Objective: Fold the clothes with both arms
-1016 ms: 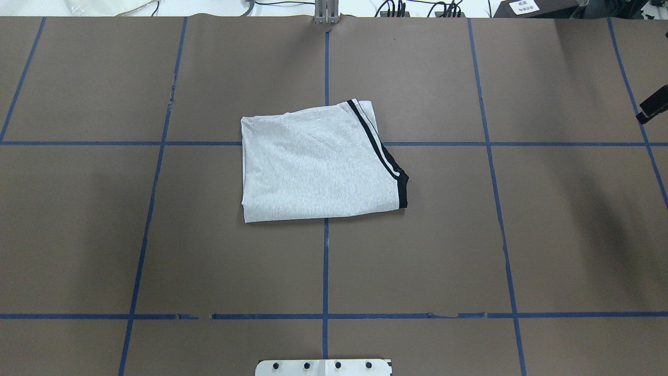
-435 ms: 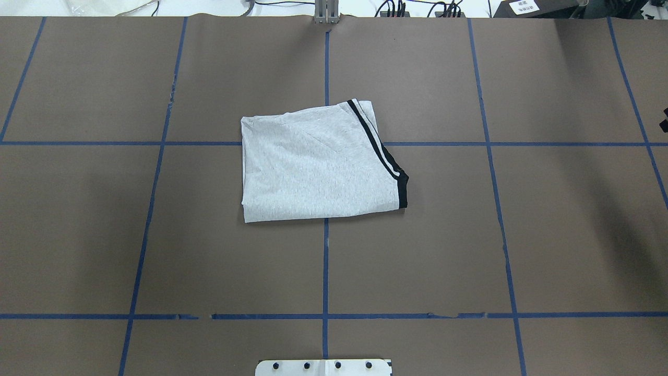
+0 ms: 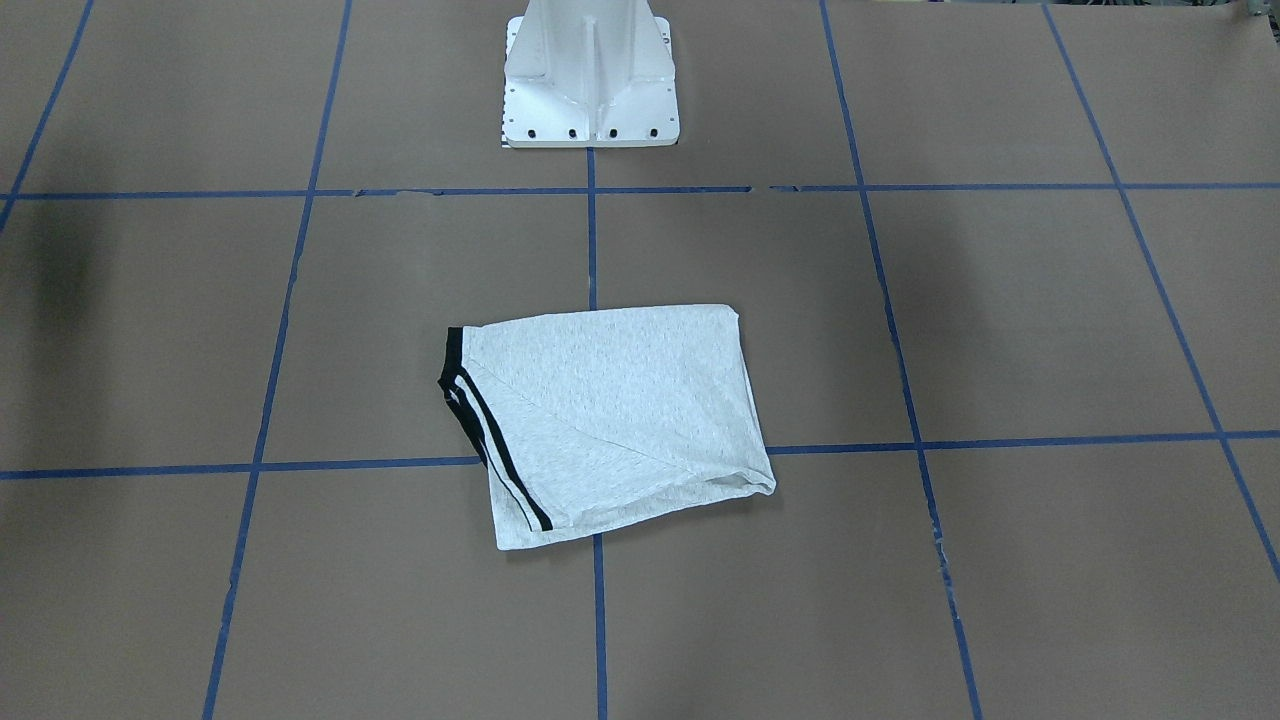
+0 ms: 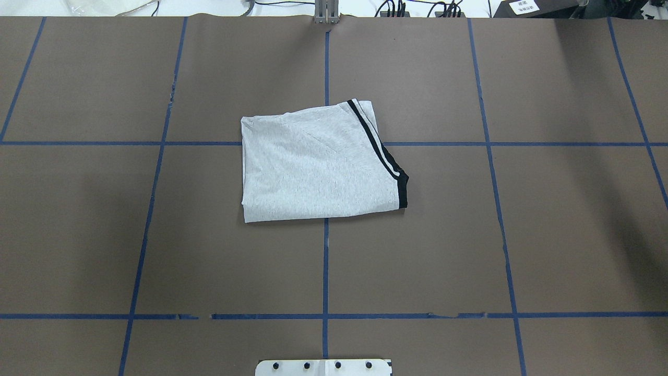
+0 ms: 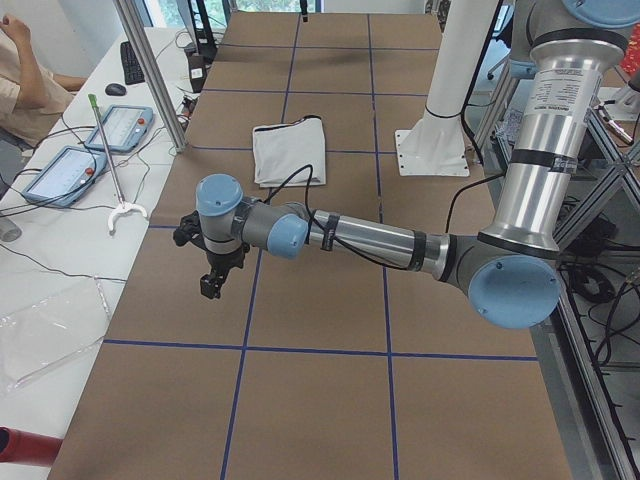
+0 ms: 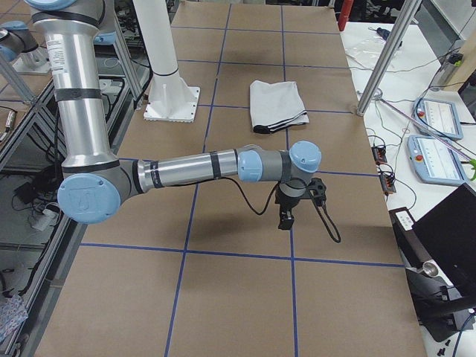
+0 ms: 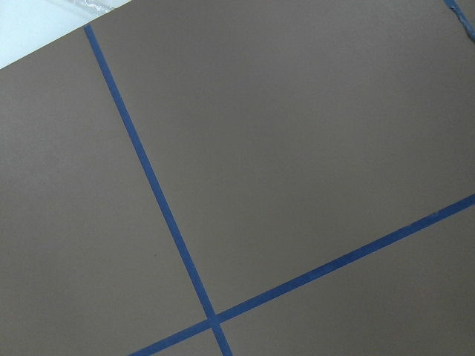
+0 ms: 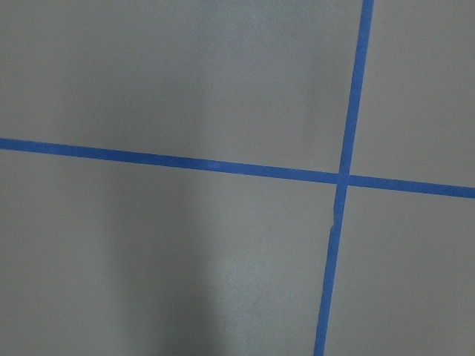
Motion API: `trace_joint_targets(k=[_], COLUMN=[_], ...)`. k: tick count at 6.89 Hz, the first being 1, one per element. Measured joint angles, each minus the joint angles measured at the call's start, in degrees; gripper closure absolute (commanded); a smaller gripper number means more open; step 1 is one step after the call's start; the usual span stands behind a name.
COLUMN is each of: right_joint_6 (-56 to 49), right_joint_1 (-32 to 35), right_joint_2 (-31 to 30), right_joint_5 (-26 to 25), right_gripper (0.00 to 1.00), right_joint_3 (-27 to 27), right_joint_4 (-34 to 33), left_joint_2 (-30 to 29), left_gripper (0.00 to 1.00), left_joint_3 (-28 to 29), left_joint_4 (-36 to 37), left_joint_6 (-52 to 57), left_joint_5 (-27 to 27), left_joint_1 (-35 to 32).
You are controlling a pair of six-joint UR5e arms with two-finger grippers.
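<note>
at the centre of the brown tabletop (image 4: 469,235), over the crossing of two blue tape lines (image 4: 522,143), lies the t-shirt (image 4: 313,167). it is folded into a flat grey rectangle, with its black stripes (image 4: 371,137) running along its right edge. the white pedestal (image 3: 590,70) stands on the robot's side of it, well apart. the left arm (image 5: 370,240) reaches low over the left end of the tabletop, its claw (image 5: 213,278) pointing down, far from the t-shirt. the right arm (image 6: 186,169) does likewise at the right end, claw (image 6: 286,217) downward. whether either claw is open or closed cannot be told. both wrist views show only brown surface and tape.
</note>
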Motion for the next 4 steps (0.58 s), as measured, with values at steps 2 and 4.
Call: trace_joint_targets(k=[2, 4], right_joint_6=[0.01, -0.03], right_joint_1=[0.2, 0.48], right_joint_2=[-0.2, -0.48], right_joint_5=[0.13, 0.16], right_gripper=[0.0, 0.0], right_joint_3=[0.04, 0.64], right_joint_4=[0.04, 0.04], left_joint_2=[1.69, 1.74], left_gripper=[0.0, 0.0], left_joint_3=[-0.22, 0.0], left_joint_4=[-0.6, -0.84], left_joint_6=[-0.01, -0.86], left_joint_5=[-1.3, -1.4], left_joint_1=[-1.15, -2.76])
